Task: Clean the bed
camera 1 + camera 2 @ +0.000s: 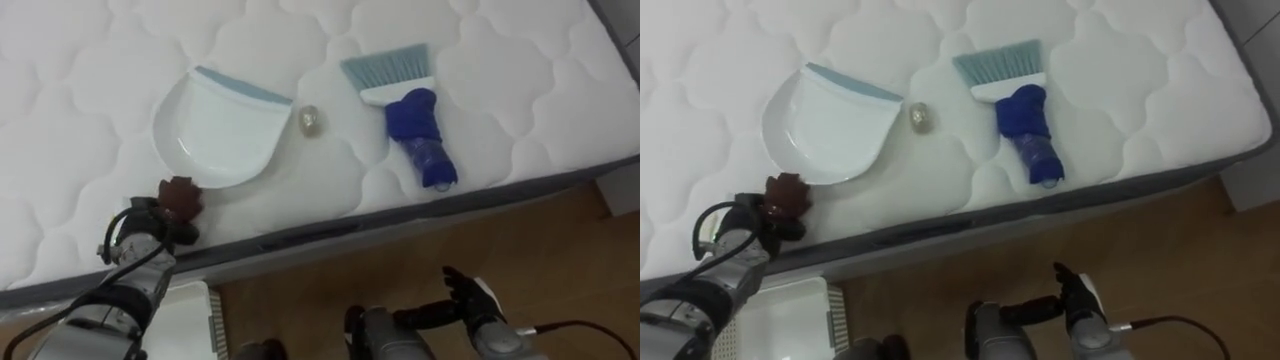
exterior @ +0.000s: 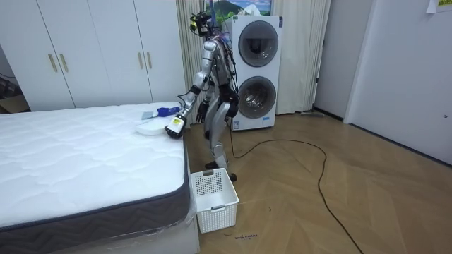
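Observation:
A white dustpan (image 1: 225,125) with a blue lip lies on the white quilted mattress (image 1: 80,60). Just right of its lip sits a small pale crumpled scrap (image 1: 310,120). Further right lies a hand brush (image 1: 412,115) with light blue bristles and a dark blue handle that points toward the bed's edge. My left hand (image 1: 150,228) is at the near edge of the bed, fingers curled on the dustpan's dark reddish-brown handle. Low over the wooden floor, my right hand (image 1: 472,297) hangs with relaxed fingers and holds nothing.
A white slatted basket (image 2: 212,199) stands on the floor by the bed's corner, below my left arm. I stand beside the bed (image 2: 85,162), with stacked washing machines (image 2: 254,70) behind me and white wardrobes (image 2: 92,53) along the wall.

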{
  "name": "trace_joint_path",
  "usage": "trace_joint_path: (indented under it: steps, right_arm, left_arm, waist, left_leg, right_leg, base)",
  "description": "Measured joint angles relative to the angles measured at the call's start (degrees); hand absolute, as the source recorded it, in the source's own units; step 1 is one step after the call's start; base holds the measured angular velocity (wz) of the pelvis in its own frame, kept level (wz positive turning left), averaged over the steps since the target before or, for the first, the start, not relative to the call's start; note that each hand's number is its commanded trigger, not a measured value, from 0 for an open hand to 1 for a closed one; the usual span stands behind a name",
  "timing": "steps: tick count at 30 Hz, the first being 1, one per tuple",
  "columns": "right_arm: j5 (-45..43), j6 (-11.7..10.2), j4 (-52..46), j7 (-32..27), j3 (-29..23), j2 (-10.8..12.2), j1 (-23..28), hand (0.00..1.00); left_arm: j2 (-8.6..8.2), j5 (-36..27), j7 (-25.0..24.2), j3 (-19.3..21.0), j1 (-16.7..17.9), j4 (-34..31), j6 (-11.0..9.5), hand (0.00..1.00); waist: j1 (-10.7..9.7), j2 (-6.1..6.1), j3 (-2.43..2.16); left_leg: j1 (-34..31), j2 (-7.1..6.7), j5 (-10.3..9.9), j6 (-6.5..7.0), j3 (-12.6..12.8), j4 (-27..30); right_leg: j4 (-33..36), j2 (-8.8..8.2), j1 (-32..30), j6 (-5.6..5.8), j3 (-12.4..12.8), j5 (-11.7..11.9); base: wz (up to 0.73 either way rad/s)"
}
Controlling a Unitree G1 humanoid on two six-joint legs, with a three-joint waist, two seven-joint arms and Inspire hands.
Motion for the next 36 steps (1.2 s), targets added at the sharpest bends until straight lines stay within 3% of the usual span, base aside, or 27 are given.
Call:
trace_joint_path:
  steps: [4, 9, 14, 18, 24, 31, 36]
  right_arm:
    - [2.28, -0.71, -0.05, -0.04, -0.12, 0.03, 1.23, 0.00]
    - [6.10, -0.85, -0.02, -0.51, -0.69, 0.02, 1.82, 0.00]
    - [10.12, -1.86, 0.88, -0.78, -2.48, -0.32, 2.52, 0.00]
    - [14.10, -1.97, 1.65, -0.72, -6.76, -1.08, 3.94, 0.00]
    - [16.49, -2.15, 2.49, -1.24, -12.41, -1.72, 4.80, 0.00]
    - [19.25, -2.53, 3.26, -2.95, -15.17, -1.77, 2.93, 0.00]
    - [22.74, -2.56, 2.71, -5.28, -17.51, -1.72, 1.34, 0.00]
  left_arm:
    - [0.15, 7.42, 0.10, 0.01, 0.75, 0.05, -0.10, 1.00]
    - [1.83, 14.59, 2.47, 0.09, 0.79, -0.12, -0.59, 1.00]
    - [3.71, 23.37, 6.50, 0.10, 1.36, -0.24, -3.79, 1.00]
    - [4.43, 29.10, 11.87, 0.12, 2.17, -0.27, -5.92, 1.00]
    - [5.67, 37.13, 18.15, 0.69, 5.07, -0.32, -7.22, 1.00]
    - [5.71, 40.37, 21.65, 0.54, 5.65, -0.34, -9.00, 1.00]
    - [6.14, 40.34, 22.05, 0.42, 6.42, -0.78, -9.39, 1.00]
  waist:
    - [0.11, 0.10, -0.07]
    - [0.23, 0.33, -0.20]
    - [0.60, 0.95, -0.56]
    - [1.66, 1.81, -0.98]
    - [2.22, 1.95, -1.20]
    - [3.00, 1.79, -1.23]
    - [3.16, 1.02, -1.25]
  left_leg:
    - [0.91, 0.15, -0.01, -0.02, 0.20, -0.45]
    - [0.99, 0.41, -0.02, -0.03, 0.74, -0.58]
    - [1.16, 0.37, -0.02, -0.04, 0.84, -0.38]
    - [1.05, 0.36, -0.02, -0.03, 0.87, -0.18]
    - [1.10, 0.20, 0.02, -0.03, 1.80, -0.53]
    - [1.36, -0.05, 0.10, -0.05, 1.98, -1.06]
    - [0.91, 0.04, 0.08, -0.06, 2.24, -1.09]
  right_leg:
    - [-0.19, 0.08, 0.75, -0.02, 0.03, 0.00]
    - [-0.18, 0.37, 0.56, -0.05, 0.59, -0.02]
    - [0.07, 0.41, 0.54, -0.09, 0.89, 0.01]
    - [0.09, 0.27, 0.54, -0.12, 0.74, 0.08]
    - [0.71, 0.36, -0.37, 0.02, 2.01, 0.11]
    - [0.67, 0.32, -0.44, 0.02, 2.35, 0.09]
    - [0.58, 0.68, -0.96, 0.27, 2.91, -0.02]
  base:
    - [0.00]
    - [-0.05]
    - [-0.01]
    - [0.00]
    - [-0.06]
    - [-0.01]
    - [-0.02]
